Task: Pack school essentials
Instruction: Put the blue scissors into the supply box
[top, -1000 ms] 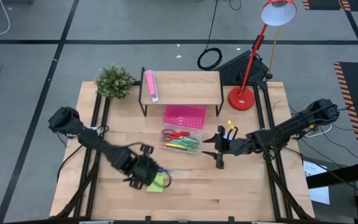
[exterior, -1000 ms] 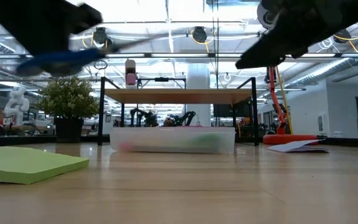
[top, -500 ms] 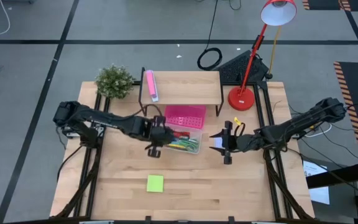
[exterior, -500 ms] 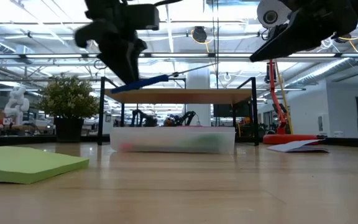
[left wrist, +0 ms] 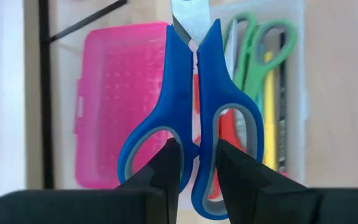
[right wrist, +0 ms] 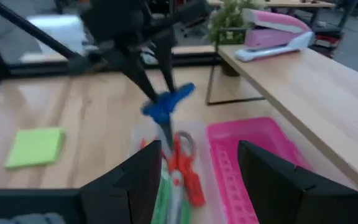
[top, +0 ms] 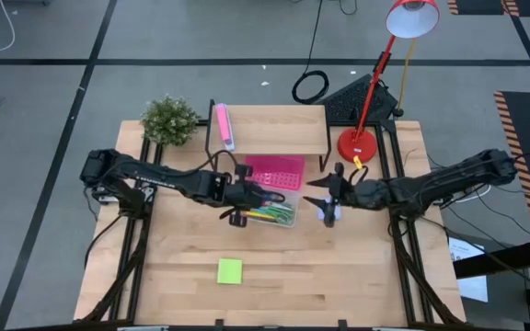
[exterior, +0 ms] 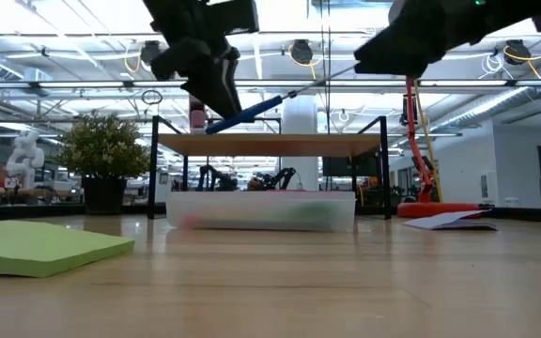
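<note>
Now carried blue scissors (left wrist: 194,118), clamped in left end effector (top: 239,197), from near pad (top: 230,270) to above box (top: 288,219). Release pending; right end effector (top: 330,204) swung closer, fingers apart.

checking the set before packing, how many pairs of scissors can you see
3: blue scissors held in the left gripper above the clear box; red scissors and green scissors lie inside it. More may be hidden underneath.
</note>
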### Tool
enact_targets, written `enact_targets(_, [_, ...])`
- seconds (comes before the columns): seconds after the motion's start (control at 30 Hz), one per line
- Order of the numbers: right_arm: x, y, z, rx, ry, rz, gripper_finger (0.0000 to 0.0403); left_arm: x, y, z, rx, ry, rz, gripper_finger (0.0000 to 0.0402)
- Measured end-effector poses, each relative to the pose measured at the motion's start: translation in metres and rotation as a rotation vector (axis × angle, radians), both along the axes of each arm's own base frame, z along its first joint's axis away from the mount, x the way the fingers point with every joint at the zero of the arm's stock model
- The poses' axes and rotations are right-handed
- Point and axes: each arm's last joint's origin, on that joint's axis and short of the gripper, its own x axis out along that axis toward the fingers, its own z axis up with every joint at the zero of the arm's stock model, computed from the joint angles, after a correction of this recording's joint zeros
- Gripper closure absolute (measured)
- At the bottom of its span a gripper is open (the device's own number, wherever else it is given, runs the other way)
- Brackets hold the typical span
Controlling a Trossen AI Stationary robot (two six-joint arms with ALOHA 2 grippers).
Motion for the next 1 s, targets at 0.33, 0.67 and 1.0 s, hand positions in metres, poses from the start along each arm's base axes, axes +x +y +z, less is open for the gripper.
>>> enact_targets(0.33, [0.007,0.0,0.014,0.061,-0.113,0.013,0.02,-0.001,0.002,0.0,0.091,0.02,0.015,0.0311])
enact_targets(0.67, [0.02,-0.003,0.001,0.121,-0.066,0.001,0.02,0.002,0.002,0.002,0.04,-0.027,0.013,0.0311])
enact_targets(1.0, [0.025,-0.007,-0.008,0.069,-0.006,-0.006,0.02,0.007,0.006,-0.007,-0.061,-0.014,-0.012,0.0311])
